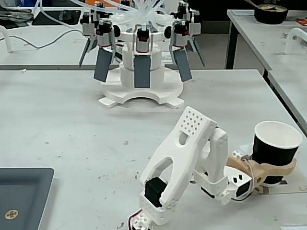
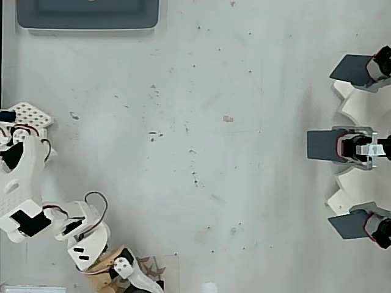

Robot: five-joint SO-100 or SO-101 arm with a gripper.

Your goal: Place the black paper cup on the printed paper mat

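Both fingers (image 1: 273, 173) clasp the black paper cup (image 1: 275, 149); printed paper mat (image 2: 160, 267) half hidden.

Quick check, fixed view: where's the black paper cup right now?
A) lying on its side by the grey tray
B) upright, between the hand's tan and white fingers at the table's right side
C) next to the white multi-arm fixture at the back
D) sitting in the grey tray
B: the black paper cup stands upright, open mouth up, with the hand and its tan and white fingers wrapped around its lower half, far from the grey tray.
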